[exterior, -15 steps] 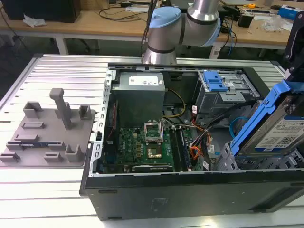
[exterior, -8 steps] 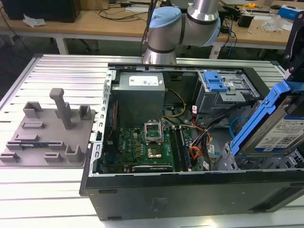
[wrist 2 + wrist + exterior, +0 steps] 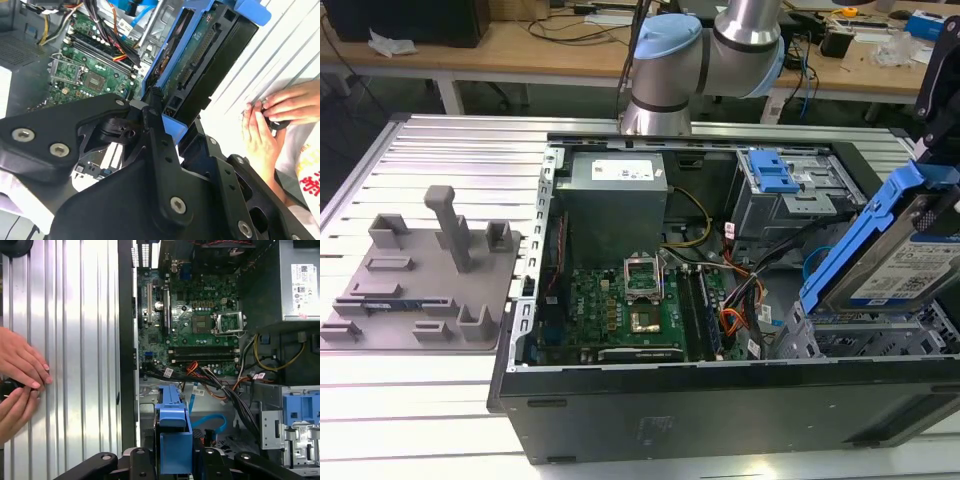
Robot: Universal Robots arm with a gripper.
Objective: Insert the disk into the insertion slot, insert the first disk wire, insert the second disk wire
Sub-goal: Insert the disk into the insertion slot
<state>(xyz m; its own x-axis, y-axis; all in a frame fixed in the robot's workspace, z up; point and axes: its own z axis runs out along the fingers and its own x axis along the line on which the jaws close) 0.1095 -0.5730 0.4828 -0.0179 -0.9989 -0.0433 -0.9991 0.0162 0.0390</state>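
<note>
The disk [image 3: 892,255], a silver drive in a bright blue carrier, hangs steeply tilted over the open computer case at the exterior view's right. Its lower end sits just above the insertion slot [image 3: 840,338], a grey perforated cage in the case's near right corner. My gripper [image 3: 938,185] is shut on the disk's raised end. In the second wrist view the black fingers [image 3: 150,117] clamp the blue carrier [image 3: 172,107], and the disk's connector edge [image 3: 200,55] faces up toward the camera. The first wrist view has the carrier [image 3: 174,437] between my gripper's [image 3: 175,464] two fingers.
Inside the case lie the motherboard [image 3: 630,300], a grey power supply [image 3: 615,205], loose cables [image 3: 740,305] and a second cage with a blue latch [image 3: 790,180]. A grey fixture plate [image 3: 420,270] sits at the exterior view's left. A person's hands [image 3: 20,377] rest beside the case.
</note>
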